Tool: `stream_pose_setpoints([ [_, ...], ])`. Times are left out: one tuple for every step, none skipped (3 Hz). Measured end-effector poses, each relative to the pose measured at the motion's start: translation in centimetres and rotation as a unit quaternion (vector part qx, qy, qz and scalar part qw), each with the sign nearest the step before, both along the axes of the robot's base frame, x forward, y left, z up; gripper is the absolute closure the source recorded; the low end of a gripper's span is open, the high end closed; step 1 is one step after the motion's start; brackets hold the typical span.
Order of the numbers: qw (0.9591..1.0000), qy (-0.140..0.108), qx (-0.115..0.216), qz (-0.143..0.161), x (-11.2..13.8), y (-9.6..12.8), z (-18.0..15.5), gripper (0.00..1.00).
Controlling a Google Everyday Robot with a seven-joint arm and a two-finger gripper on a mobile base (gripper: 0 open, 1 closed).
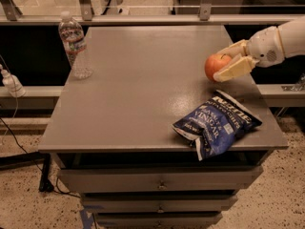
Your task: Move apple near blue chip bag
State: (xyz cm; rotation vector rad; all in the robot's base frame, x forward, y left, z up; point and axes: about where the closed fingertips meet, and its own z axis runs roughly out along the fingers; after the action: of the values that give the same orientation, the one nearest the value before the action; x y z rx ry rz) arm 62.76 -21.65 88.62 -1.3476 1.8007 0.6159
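At the right of the frame you have the hand pinching the apple between its two fingers. It sits just higher in the frame than the blue chip bag, which lies at the desk's lower right corner, while a water bottle stands upper left.

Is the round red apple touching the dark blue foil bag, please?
Apart: camera view shows tabletop between apple and bag; the hand grips the apple near the right edge.

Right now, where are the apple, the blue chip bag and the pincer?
apple [212, 67]: camera view, its red front.
blue chip bag [217, 128]: camera view, its white lettering.
pincer [222, 64]: camera view, between its fingertips, gripping the apple over the table's [143, 80] right side.
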Motion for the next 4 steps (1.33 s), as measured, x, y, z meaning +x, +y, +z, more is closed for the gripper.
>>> stream_pose_setpoints([
  [0.9998,0.006,-0.005,0.019,-1.3,-1.9,-0.9,1.00],
  [0.9991,0.007,-0.018,0.037,-2.3,-3.3,-1.6,1.00],
  [0.9980,0.008,-0.031,0.055,-2.8,-3.5,-2.2,0.82],
  [0.9968,0.005,-0.038,0.070,-2.5,-3.5,-2.6,0.59],
])
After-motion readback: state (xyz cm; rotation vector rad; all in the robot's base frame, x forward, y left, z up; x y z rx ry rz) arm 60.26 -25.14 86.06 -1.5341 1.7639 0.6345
